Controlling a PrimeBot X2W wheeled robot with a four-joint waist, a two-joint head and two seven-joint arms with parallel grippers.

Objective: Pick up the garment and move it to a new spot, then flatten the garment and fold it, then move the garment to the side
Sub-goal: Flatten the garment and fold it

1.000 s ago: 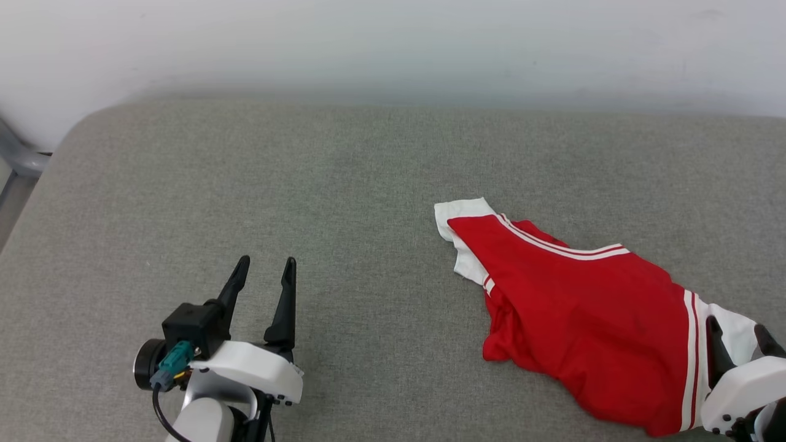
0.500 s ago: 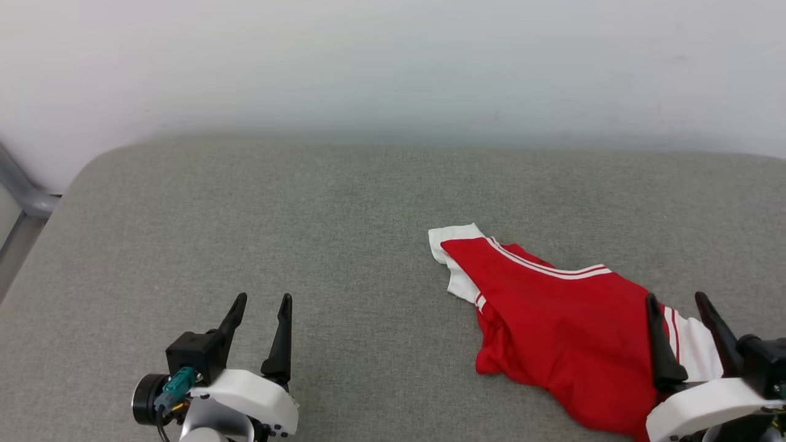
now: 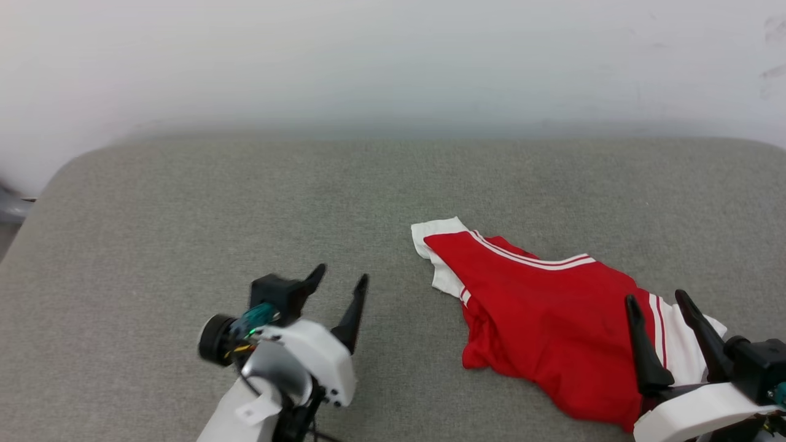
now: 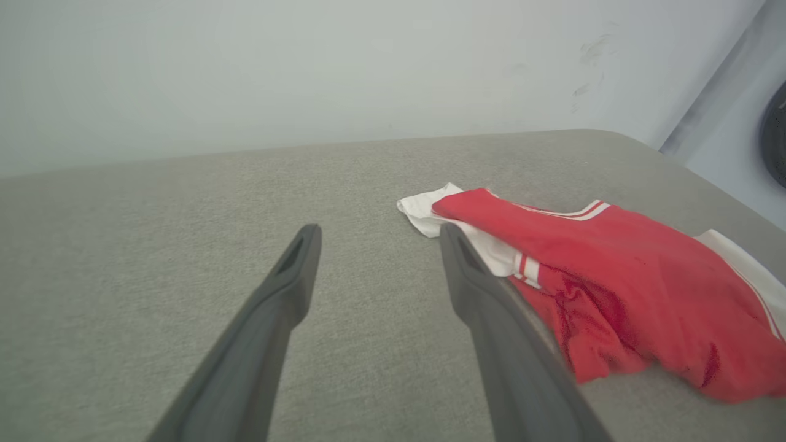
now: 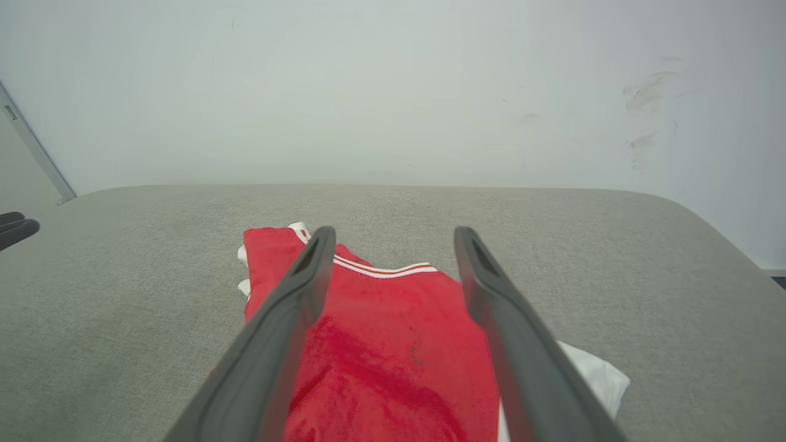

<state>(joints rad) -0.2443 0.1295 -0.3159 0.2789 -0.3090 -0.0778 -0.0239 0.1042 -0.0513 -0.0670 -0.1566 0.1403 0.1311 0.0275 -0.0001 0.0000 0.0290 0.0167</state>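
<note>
**Jaws wide on both arms, nothing gripped**

Stand spread on the left and on the right alike, empty. On the right, hang over the near end of the garment [image 3: 552, 319], straddling red cloth and the near white sleeve [image 3: 672, 334] in the head view; cannot tell whether touching or just above. On the left, sit over bare bench [image 3: 184, 215], apart from the cloth, angled toward the far white sleeve [image 3: 433, 236].

As for the garment: lies rumpled and partly doubled over on the right half of the bench, chest print hidden.

Looks like the approach for the first pick-up, with nothing lifted yet. Likely trouble from here:

- closing on the top layer alone and peeling the shirt open instead of raising it
- pinching only a sleeve and leaving the body to swing and twist
- driving too deep and catching the bench covering along with the cloth
- lifting on the right before securing a hold on the left, trailing the far end and bunching it worse

Calls for a bite through all layers and both holds set before any lift
</note>
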